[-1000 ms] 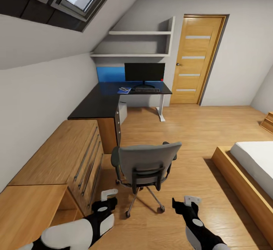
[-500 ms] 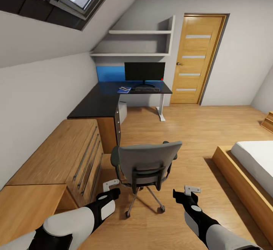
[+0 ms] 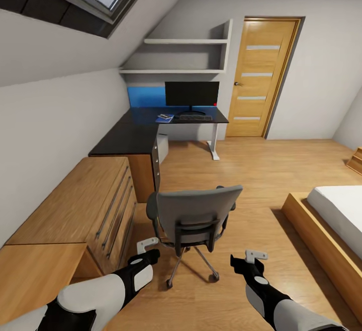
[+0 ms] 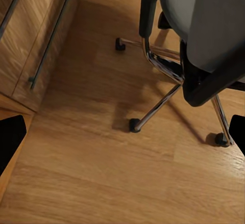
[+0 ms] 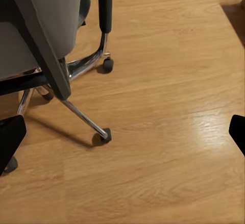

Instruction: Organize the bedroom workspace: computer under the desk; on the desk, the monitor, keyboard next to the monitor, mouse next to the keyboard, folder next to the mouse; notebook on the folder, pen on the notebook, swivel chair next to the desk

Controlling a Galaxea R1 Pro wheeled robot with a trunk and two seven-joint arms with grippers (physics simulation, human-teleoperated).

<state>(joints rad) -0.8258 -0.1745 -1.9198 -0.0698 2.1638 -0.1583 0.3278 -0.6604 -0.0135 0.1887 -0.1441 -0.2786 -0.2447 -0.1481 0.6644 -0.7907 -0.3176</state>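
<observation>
Head view, chair: the swivel chair (image 3: pixel 193 220) stands on the wood floor (image 3: pixel 261 170) just ahead of me, its grey back turned toward me, well apart from the counter (image 3: pixel 136 137).
Head view, counter: far on the left; the monitor (image 3: pixel 191 95) stands on it, with the keyboard (image 3: pixel 195 118) in front of it and the blue folder (image 3: pixel 164 119) to the keyboard's left. Something small lies on the folder; I cannot tell what.
Head view, computer: a pale grey box (image 3: pixel 162 147) shows under the counter.
Head view, surroundings: wood cabinets (image 3: pixel 75 210) near left, bed (image 3: pixel 332 220) right, door (image 3: pixel 259 77) far.
Head view, my hands: my left hand (image 3: pixel 146 249) is near the chair's left side, my right hand (image 3: pixel 254 259) to its right; neither touches it.
Left wrist view: chrome spokes and castors of the chair on the floor, the cabinet front beside them; my fingers (image 4: pixel 10 137) sit wide apart, gripping nothing.
Right wrist view: the chair's back, armrest and base over the floor; my fingers (image 5: pixel 10 137) spread apart, empty.
</observation>
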